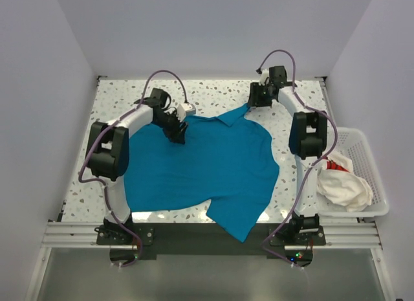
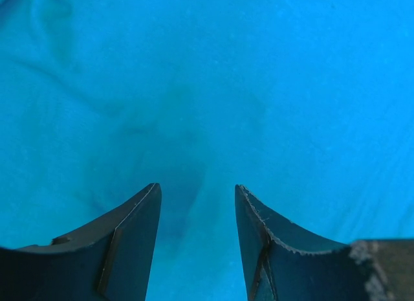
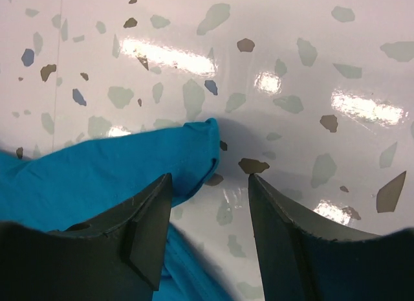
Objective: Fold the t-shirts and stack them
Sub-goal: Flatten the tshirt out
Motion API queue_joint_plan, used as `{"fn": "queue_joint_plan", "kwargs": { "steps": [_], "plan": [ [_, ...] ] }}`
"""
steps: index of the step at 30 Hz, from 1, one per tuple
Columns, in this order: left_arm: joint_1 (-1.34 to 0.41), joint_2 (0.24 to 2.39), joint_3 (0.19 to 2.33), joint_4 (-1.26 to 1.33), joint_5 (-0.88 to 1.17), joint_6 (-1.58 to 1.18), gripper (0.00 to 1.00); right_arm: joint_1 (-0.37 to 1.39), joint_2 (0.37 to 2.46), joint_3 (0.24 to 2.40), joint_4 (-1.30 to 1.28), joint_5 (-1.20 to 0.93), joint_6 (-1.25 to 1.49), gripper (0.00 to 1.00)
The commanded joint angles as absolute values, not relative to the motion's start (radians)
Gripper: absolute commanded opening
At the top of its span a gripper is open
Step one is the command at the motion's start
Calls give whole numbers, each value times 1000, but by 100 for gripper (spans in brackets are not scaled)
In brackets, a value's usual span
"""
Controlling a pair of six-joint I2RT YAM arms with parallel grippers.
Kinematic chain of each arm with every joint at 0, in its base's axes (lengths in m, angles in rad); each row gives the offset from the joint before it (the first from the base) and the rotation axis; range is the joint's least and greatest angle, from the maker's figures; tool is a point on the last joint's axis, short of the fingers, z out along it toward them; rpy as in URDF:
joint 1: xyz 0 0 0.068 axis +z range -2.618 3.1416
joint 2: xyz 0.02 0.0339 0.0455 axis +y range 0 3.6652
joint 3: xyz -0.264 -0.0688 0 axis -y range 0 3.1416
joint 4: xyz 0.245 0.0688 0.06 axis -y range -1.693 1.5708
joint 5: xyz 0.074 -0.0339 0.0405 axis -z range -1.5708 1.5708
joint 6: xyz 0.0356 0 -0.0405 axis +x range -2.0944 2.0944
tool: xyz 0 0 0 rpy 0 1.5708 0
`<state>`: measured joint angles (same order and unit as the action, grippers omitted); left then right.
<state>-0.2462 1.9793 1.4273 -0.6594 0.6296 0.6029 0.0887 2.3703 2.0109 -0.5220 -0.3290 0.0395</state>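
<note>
Smoothing teal shirt (image 1: 207, 165), spread flat on table (image 1: 116, 100), I judge. My left gripper (image 2: 196, 187): partly open, empty, over cloth. My right gripper (image 3: 210, 177): partly open, empty, beside sleeve. Advice: pinch edges low, pull evenly.

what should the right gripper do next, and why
Probably nudge the right gripper sideways onto the corner of the teal t-shirt before closing. Its jaws stand open, mostly over bare table, and the cloth tip lies by one finger, not squarely between them.
</note>
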Motion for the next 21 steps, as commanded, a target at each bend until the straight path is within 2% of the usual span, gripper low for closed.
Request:
{"fn": "queue_joint_plan", "kwargs": {
  "steps": [1,3,5,6,11,12,16,21],
  "plan": [
    [-248,1943,1411,-623,623,578,55,87,2373,2077,-459,-318,132,55],
    [-259,1948,1404,-623,617,574,55,87,2401,2091,-468,-318,135,54],
    [-273,1953,1388,-618,600,575,55,87,2427,2101,-476,-331,135,48],
    [-276,1954,1384,-611,592,575,55,87,2434,2109,-479,-345,138,39],
    [-281,1974,1359,-589,558,560,55,86,2444,2138,-428,-480,192,14],
    [-281,1976,1356,-591,558,560,54,83,2436,2144,-420,-495,210,0],
    [-281,1977,1336,-577,555,552,54,83,2369,2106,-314,-529,284,0],
    [-281,1999,1331,-578,528,552,54,107,2278,2016,-140,-460,362,0]
  ]
}}
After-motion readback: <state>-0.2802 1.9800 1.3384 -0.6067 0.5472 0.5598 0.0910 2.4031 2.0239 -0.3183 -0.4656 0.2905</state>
